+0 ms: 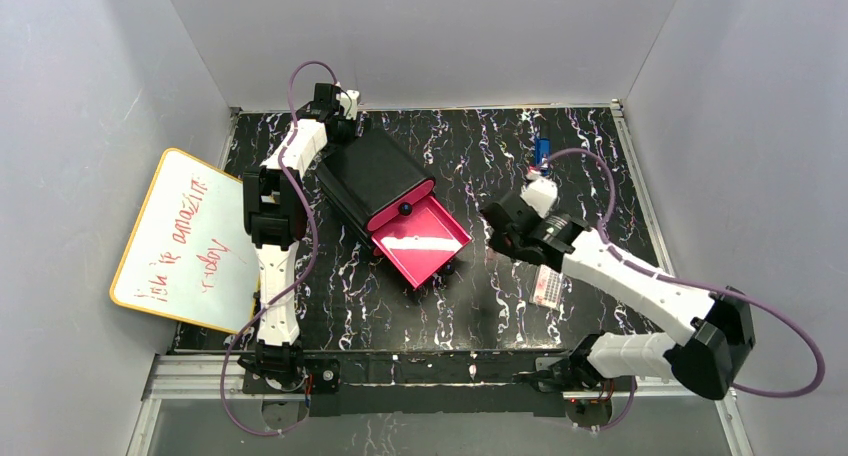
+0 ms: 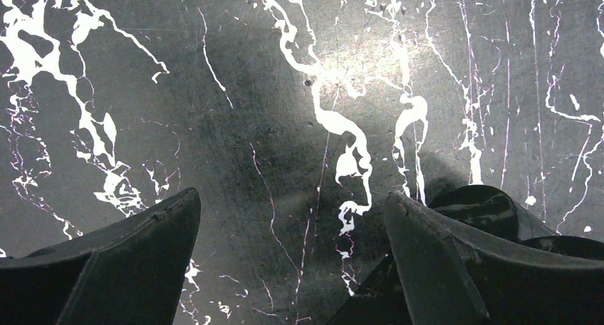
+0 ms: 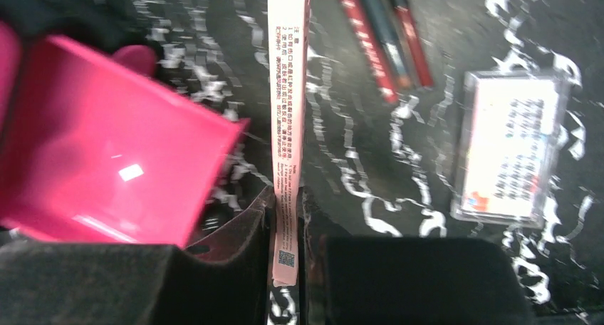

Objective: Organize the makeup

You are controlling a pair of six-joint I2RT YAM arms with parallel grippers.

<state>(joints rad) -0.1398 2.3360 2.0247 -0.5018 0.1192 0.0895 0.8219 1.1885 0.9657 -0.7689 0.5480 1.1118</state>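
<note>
1. The right end effector (image 3: 287, 222) is clenched on a pale-pink pack (image 3: 288, 111). The pack is thin, held edge-on with small print down its side, just beside the open pink drawer (image 3: 107, 147).
2. Past the pack's far end, to its right, red and dark sticks (image 3: 384, 36) lie bunched on the marbled counter (image 3: 427, 161).
3. A pale rectangular palette (image 3: 509, 150) lies flat on the counter, apart from the sticks.
4. The left end effector (image 2: 292, 254) is released, its fingers spread over bare counter, at the far left corner behind the black box (image 1: 372, 171).
5. A small blue object (image 1: 542, 151) sits near the far edge.
</note>
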